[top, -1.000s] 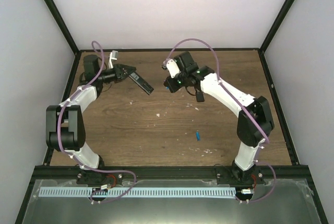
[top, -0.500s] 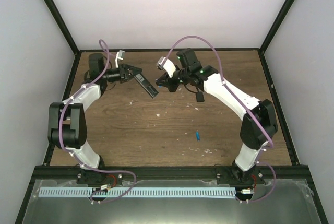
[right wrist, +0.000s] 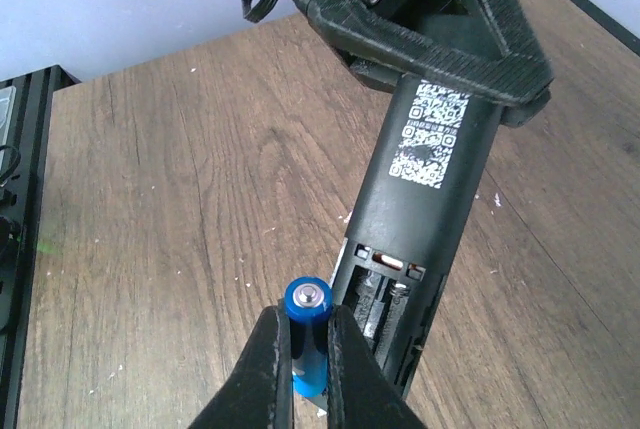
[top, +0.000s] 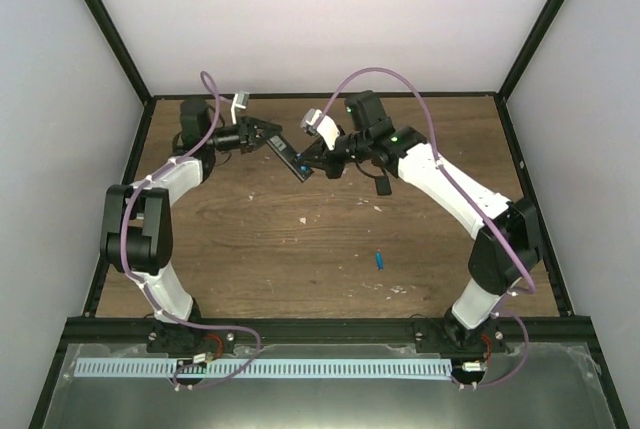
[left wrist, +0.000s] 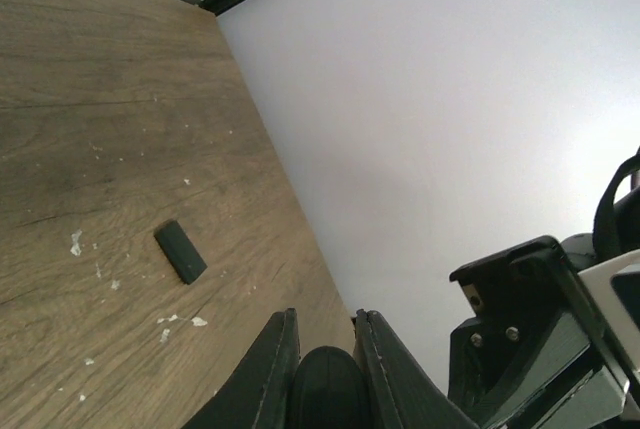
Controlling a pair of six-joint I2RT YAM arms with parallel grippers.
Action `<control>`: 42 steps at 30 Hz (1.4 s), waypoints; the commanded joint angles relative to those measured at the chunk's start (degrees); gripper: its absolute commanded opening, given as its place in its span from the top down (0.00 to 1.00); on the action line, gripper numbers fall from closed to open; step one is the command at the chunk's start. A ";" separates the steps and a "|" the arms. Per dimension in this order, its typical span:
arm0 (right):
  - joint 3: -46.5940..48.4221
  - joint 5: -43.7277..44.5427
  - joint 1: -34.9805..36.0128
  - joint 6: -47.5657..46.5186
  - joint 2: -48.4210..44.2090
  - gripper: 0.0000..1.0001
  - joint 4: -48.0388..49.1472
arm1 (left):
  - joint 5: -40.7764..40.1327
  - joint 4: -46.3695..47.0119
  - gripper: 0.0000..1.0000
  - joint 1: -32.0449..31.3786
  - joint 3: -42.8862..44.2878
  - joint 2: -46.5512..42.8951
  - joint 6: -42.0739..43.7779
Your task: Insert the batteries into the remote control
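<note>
Right pincer has carried its battery up beside the remote control.

Two batteries, one remote, one cover

You're in a lab test cell, not a home or shop. Plain white panels close off three sides, with black frame posts at the corners. The wood-grain tabletop is speckled with pale debris. Your left arm and right arm are bolted to a black rail at the near edge. Purple cables loop loose, and a metal tray sits below.
</note>
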 commanded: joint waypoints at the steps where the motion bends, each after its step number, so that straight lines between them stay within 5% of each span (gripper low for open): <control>1: 0.21 -0.40 -0.32 -1.58 0.24 0.99 0.11 | 1.87 11.38 1.00 -0.26 0.96 1.25 -8.04; 29: -4.03 4.19 1.15 -2.95 -0.78 0.99 5.91 | 3.37 8.29 1.00 -0.68 1.51 1.13 -6.65; 42: -2.54 8.81 4.03 -6.00 2.33 0.96 1.20 | 3.00 6.26 1.00 -0.69 2.26 0.68 -5.19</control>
